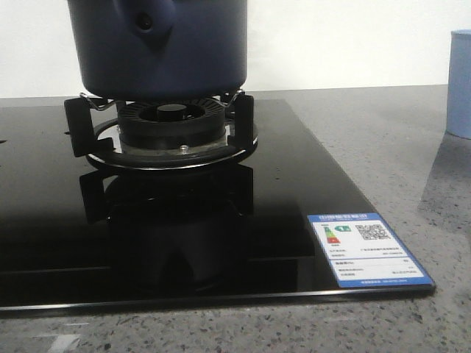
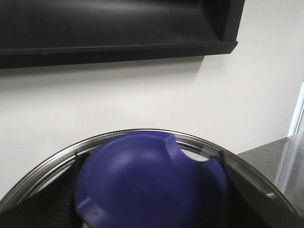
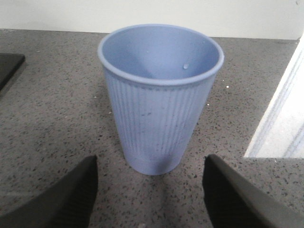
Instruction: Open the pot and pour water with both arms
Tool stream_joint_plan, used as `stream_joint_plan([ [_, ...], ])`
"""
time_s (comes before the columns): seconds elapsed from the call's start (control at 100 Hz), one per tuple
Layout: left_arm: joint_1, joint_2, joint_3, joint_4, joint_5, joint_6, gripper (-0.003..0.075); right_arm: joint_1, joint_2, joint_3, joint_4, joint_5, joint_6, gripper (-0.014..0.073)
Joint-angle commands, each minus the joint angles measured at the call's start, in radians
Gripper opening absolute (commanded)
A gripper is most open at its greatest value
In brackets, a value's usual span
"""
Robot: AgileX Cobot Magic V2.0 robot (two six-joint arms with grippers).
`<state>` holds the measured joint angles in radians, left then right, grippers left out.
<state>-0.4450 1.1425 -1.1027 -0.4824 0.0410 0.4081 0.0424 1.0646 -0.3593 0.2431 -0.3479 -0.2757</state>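
Observation:
The dark navy pot [image 1: 162, 48] stands on the burner's supports, handle socket [image 1: 147, 22] facing me; its top is cut off by the front view's edge. In the left wrist view my left gripper [image 2: 149, 190] is shut on a blue lid knob [image 2: 142, 180], ringed by the lid's steel rim [image 2: 142, 132], with the white wall behind and no pot in sight. My right gripper [image 3: 149, 190] hangs open just short of a pale blue ribbed cup [image 3: 159, 95], a dark finger [image 3: 71, 194] on each side. Neither gripper shows in the front view.
The burner [image 1: 171, 129] sits on a glossy black glass hob [image 1: 221, 220] with a sticker [image 1: 366, 248] at its front right corner. The cup [image 1: 460, 81] stands on the speckled grey counter [image 1: 368, 132] to the right. A black hood [image 2: 114, 28] hangs on the wall.

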Motion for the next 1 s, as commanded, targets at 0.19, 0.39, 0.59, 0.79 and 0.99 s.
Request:
stream_joint_plan([
  [0.19, 0.003, -0.029, -0.035, 0.0, -0.094, -0.003, 0.0368, -0.006, 0.085, -0.026, -0.001, -0.217, -0.003, 0.0597],
  [0.39, 0.003, -0.029, -0.035, 0.0, -0.094, -0.003, 0.0368, -0.006, 0.162, -0.04, -0.001, -0.306, -0.001, 0.06],
  [0.59, 0.003, -0.029, -0.035, 0.0, -0.094, -0.003, 0.0368, -0.006, 0.263, -0.104, -0.001, -0.354, 0.018, 0.06],
  [0.79, 0.003, -0.027, -0.035, 0.0, -0.094, -0.003, 0.0368, -0.006, 0.37, -0.175, 0.009, -0.382, 0.018, 0.06],
  [0.99, 0.003, -0.026, -0.035, 0.0, -0.096, -0.003, 0.0368, -0.006, 0.451, -0.219, 0.009, -0.411, 0.02, 0.06],
])
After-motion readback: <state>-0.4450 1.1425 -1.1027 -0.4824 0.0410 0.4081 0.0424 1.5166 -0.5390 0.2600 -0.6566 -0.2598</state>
